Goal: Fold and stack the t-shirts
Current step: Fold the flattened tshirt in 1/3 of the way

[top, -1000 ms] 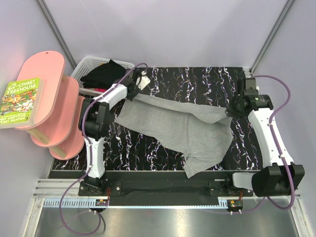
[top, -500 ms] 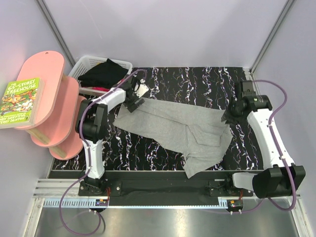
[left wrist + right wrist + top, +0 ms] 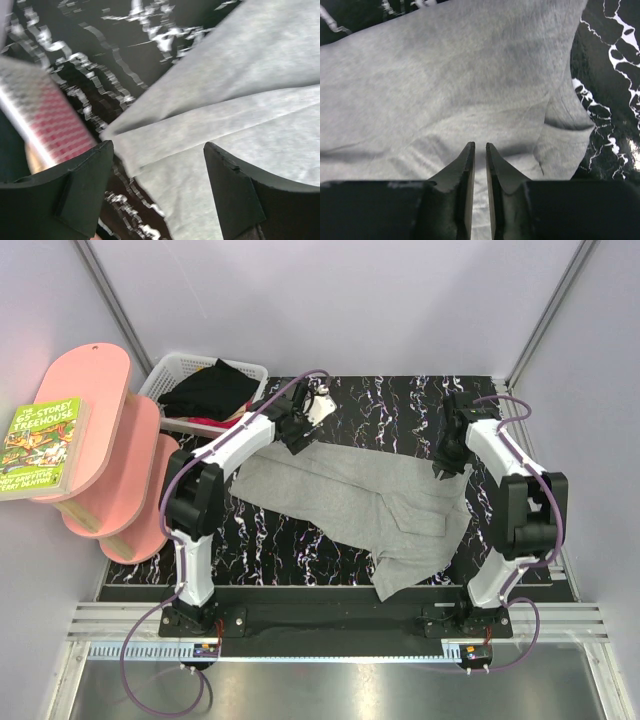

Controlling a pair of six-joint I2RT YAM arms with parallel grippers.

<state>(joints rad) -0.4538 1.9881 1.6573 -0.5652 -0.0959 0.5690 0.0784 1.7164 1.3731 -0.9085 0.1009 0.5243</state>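
The light heather-grey t-shirt [image 3: 350, 495] lies spread and creased across the middle of the black marbled table [image 3: 390, 405], one flap reaching toward the front edge. The black t-shirt [image 3: 208, 388] is heaped in the white basket at the back left. My left gripper [image 3: 297, 429] hovers over the grey shirt's back-left edge. In the left wrist view it [image 3: 157, 147] stands wide open above the grey t-shirt [image 3: 235, 95], holding nothing. My right gripper [image 3: 444, 466] is above the shirt's back-right corner. Its jaws [image 3: 480, 145] stand a narrow gap apart over the grey t-shirt [image 3: 445, 80], with nothing between them.
The white lattice basket [image 3: 166, 375] stands at the back-left corner. A pink tiered shelf [image 3: 100, 390] stands to the left of the table, with a book [image 3: 42, 445] on it. Grey walls close in the back and sides.
Both grippers let go of the grey t-shirt, which dropped flat onto the table. The left gripper moved back and to the right; the right arm swung toward the back.
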